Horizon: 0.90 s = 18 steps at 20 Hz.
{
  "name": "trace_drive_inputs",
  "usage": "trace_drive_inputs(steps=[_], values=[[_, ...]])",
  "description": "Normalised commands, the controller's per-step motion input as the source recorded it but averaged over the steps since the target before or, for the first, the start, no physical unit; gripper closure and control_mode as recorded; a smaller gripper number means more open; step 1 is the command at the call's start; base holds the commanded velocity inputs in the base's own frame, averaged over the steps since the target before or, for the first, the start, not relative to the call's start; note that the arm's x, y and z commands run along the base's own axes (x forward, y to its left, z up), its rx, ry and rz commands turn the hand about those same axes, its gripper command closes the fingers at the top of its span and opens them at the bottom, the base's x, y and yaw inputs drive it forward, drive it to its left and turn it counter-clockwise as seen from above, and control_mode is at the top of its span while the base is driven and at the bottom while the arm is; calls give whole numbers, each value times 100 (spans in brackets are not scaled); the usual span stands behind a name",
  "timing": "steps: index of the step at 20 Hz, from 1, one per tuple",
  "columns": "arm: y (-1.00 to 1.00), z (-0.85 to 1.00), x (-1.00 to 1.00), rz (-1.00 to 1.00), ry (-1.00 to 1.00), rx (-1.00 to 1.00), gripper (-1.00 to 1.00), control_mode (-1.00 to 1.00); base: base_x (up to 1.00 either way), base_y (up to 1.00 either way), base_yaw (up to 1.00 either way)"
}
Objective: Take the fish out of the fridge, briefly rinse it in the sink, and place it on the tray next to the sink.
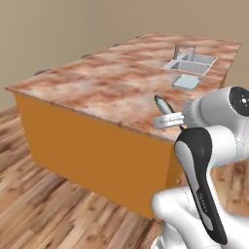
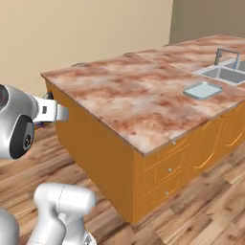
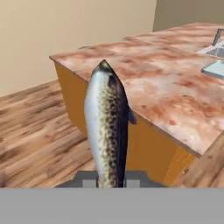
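With the fish clamped in the tool, carrying is underway; next, reach the far sink for rinsing.

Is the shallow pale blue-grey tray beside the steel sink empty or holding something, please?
Empty: the shallow pale blue-grey tray shows a bare floor, while the speckled silver-grey fish sits in the gripper.
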Motion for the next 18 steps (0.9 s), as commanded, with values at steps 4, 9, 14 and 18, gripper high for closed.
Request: trace_drive_inputs(steps=[4,9,14,18], values=[[0,0,0,0,0,0,100,100,0,-3,-100],[0,0,0,0,0,0,100,100,4,-44,-96],[0,0,0,0,0,0,100,100,76,-93,-46],[0,0,0,0,0,0,100,100,100,-81,-26]])
